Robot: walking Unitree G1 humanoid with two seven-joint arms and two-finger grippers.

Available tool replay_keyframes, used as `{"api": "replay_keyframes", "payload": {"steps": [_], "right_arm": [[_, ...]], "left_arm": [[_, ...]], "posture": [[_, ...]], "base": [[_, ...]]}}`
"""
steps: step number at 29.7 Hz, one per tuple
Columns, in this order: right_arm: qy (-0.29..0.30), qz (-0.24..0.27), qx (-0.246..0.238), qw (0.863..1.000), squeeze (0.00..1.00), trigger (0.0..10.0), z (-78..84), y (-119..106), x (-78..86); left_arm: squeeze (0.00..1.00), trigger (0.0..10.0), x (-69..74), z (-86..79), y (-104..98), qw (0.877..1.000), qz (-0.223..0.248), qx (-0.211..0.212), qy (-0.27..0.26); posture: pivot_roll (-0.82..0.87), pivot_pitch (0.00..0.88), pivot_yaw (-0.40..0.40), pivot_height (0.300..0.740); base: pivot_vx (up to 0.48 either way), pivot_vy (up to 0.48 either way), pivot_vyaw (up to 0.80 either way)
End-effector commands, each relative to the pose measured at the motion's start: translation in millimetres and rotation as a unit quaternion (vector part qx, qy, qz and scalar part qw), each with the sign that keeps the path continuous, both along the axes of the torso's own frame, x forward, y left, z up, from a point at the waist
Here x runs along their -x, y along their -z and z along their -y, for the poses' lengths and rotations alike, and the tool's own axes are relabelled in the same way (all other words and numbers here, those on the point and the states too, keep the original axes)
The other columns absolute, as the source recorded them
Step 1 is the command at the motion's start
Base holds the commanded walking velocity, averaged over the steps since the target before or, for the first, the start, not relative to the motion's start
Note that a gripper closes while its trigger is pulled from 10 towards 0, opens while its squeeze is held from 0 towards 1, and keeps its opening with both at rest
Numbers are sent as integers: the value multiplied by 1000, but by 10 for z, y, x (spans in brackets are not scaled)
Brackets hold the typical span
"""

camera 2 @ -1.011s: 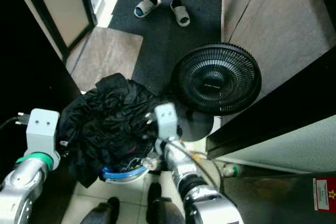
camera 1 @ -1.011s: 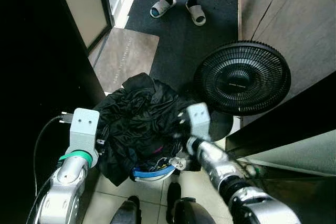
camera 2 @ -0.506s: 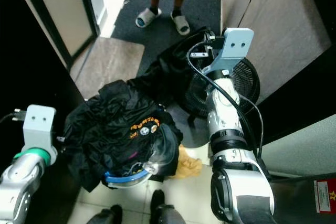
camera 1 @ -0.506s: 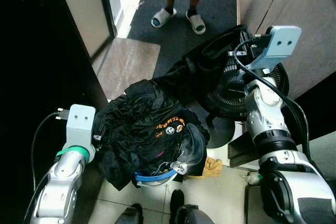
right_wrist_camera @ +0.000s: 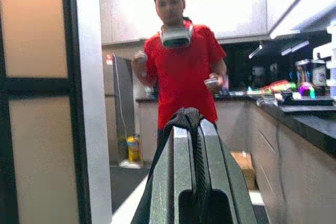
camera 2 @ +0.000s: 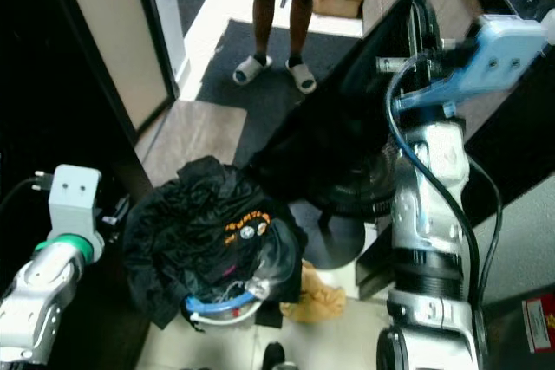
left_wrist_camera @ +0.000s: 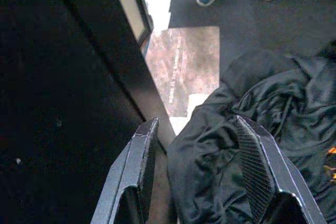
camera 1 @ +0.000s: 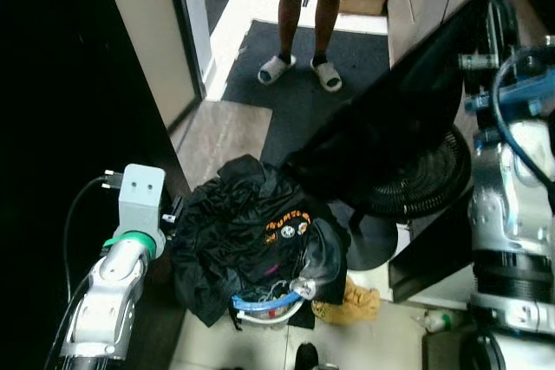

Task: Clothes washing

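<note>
A pile of black clothes (camera 1: 247, 231) fills a laundry basket with a blue rim (camera 1: 260, 303) on the floor. My right gripper (right_wrist_camera: 190, 121) is raised high at the right and is shut on a black garment (camera 1: 390, 119), which hangs stretched from the fingers down toward the pile. My left gripper (left_wrist_camera: 194, 129) stands open at the pile's left edge. Its fingers (left_wrist_camera: 252, 153) straddle a fold of black cloth without closing on it.
A black floor fan (camera 1: 425, 181) stands right behind the hanging garment. A yellow cloth (camera 1: 351, 299) lies on the tiles by the basket. A person in a red shirt (right_wrist_camera: 181, 72) and slippers (camera 1: 276, 67) stands on the dark mat ahead. A dark door frame (camera 1: 182, 58) borders the left.
My right arm has lifted the black garment higher and further right, pulling it off the pile. The view has tilted up. My left arm stays by the pile.
</note>
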State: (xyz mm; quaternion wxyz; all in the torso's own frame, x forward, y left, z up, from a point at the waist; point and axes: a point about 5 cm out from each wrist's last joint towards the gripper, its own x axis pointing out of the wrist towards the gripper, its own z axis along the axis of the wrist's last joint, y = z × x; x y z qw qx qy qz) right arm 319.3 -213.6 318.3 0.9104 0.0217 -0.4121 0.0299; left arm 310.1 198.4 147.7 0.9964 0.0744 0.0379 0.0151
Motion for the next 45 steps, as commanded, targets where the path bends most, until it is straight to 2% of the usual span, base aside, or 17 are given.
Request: {"api": "replay_keyframes", "payload": {"steps": [1,4,5,7,11,14,15,17,20,24,30,32,37,42,45], "right_arm": [[1,11,-10,1000,0,10000,-8,1,130],[-17,-1,-22,1000,0,10000,-85,95,269],[-17,-1,-22,1000,0,10000,-85,95,269],[-47,4,-32,998,0,10000,-197,54,411],[-56,11,-42,998,0,10000,-249,15,448],[-53,2,-41,998,0,10000,-350,49,387],[-53,2,-41,998,0,10000,-350,49,387],[-45,-23,-40,998,0,10000,-424,155,271],[-37,-44,-49,997,0,10000,-455,210,185],[-38,-45,-48,997,0,10000,-471,182,157],[-68,-46,-9,997,0,10000,-583,148,131],[-72,-63,13,995,0,10000,-651,256,92],[-64,-88,10,994,0,10000,-655,415,38],[-62,-98,4,993,0,10000,-650,457,11],[-63,-99,6,993,0,10000,-654,441,-17]], "left_arm": [[0,10000,13,26,59,1000,-11,2,10],[0,10000,-6,72,34,1000,-6,3,23],[0,10000,-6,72,34,1000,-6,3,23],[0,10000,-43,113,-35,999,5,7,33],[0,10000,-88,132,-134,999,23,9,38],[0,10000,-161,149,-360,997,62,12,41],[0,10000,-161,149,-360,997,62,12,41],[0,10000,-214,153,-593,994,99,17,40],[0,10000,-249,151,-845,989,138,26,37],[0,10000,-255,149,-978,986,159,31,35],[0,10000,-253,161,-1056,984,171,32,37],[0,10000,-246,172,-1046,984,170,32,39],[0,10000,-232,197,-1008,985,164,32,43],[0,10000,-228,243,-982,986,159,34,49],[0,10000,-231,341,-1002,984,164,39,60]], "posture": [[107,82,88,740],[93,69,97,740],[93,69,97,740],[86,59,103,740],[80,52,106,740],[73,34,105,740],[73,34,105,740],[77,20,94,740],[88,7,83,740],[93,4,80,740],[97,2,77,740],[98,7,76,740],[101,12,76,740],[98,19,70,740],[89,18,52,740]], "base": [[0,0,0],[0,0,0],[0,0,0],[0,0,0],[0,0,0],[0,0,0],[0,0,0],[0,0,0],[0,0,0],[0,0,0],[0,0,0],[0,0,0],[0,0,0],[0,0,0],[0,0,0]]}}
